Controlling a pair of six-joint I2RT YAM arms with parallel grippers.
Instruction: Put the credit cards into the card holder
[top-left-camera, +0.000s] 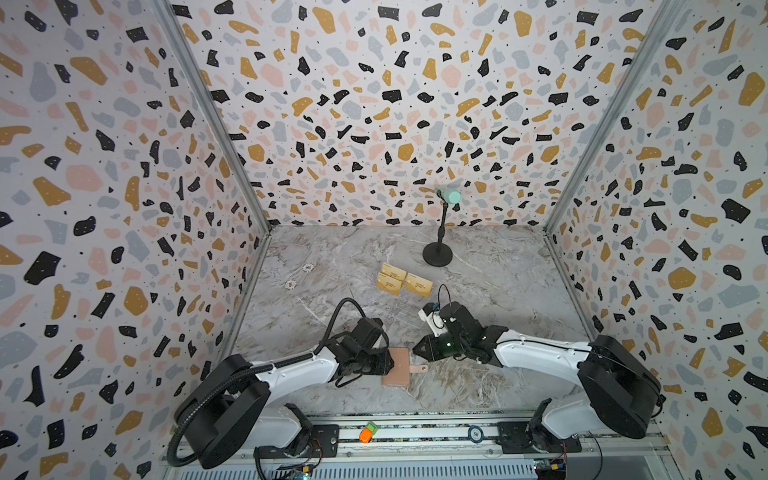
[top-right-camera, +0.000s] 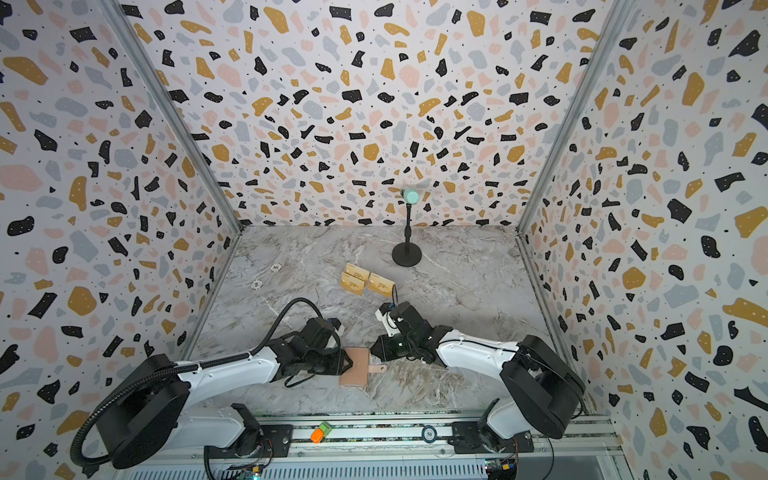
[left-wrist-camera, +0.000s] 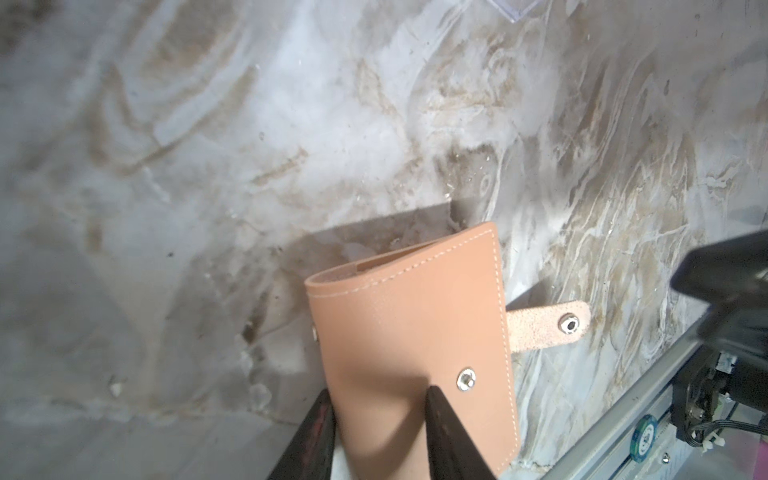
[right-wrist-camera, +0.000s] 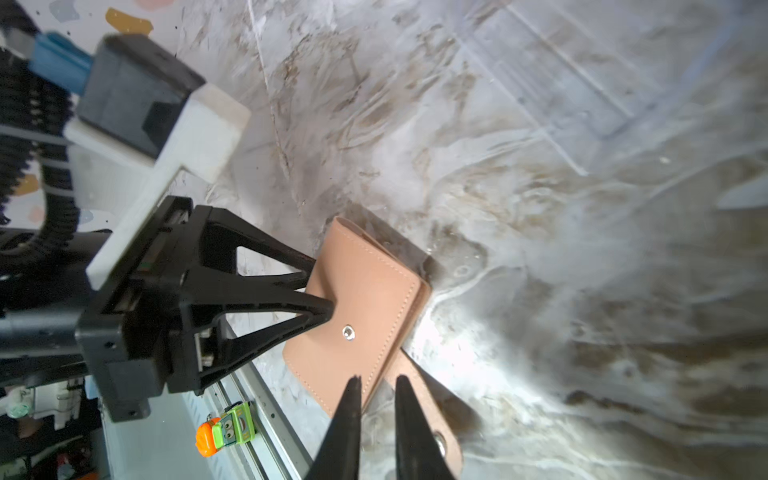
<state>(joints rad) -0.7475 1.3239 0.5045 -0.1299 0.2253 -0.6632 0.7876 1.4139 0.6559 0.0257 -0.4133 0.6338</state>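
**Visitor:** Where is the card holder?

**Onlooker:** The salmon-pink card holder is folded over on the marbled surface, between the two arms. I cannot tell whether it rests flat. Its strap is unsnapped and sticks out on the side facing the right arm.

**Visitor:** And the tools?

**Onlooker:** The left tool grips the card holder at the edge opposite the strap. One finger is on the cover and the other is behind the edge. The right tool hovers just over the strap side, jaws slightly parted, pinching nothing.

**Visitor:** The credit cards?

**Onlooker:** Three gold credit cards sit well beyond the card holder, toward the back wall. A black stand is farther back still.
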